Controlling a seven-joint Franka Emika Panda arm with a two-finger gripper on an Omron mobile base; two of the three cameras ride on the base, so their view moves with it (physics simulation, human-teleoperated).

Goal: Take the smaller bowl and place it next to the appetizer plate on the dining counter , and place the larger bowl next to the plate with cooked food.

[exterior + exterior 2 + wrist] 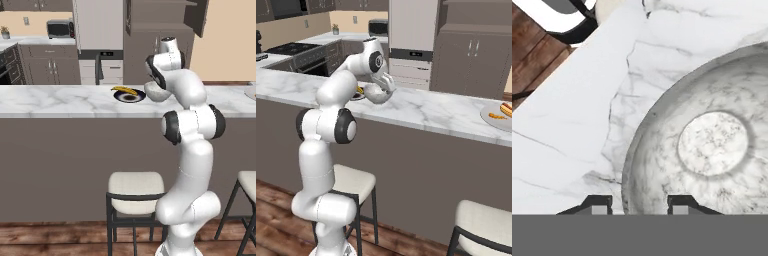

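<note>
Nearest to me in the hand view, the fingers [637,204] stand either side of the near rim of the smaller bowl [712,145], one tip outside the wall and one inside. There is a visible gap between them wider than the rim itself, so I judge the pinch as slack, partly spread rather than clamped, though I cannot tell from these angles whether a pad touches the rim. The bowl appears to sit on the marbled top of the dining counter [55,102], my bench for this job, with its floor showing the marble pattern through it. From the left base view the smaller bowl [158,93] rests just beside the appetizer plate [129,95], the dark one with the curved yellow piece, nearly touching it on the arm's side. That placement is what the first half of the task asks for, so I take this as the let-go stage. Farther along the bench, well apart, the plate with cooked food [498,116] lies at the right edge of the right base view, waiting for the larger bowl.
</note>
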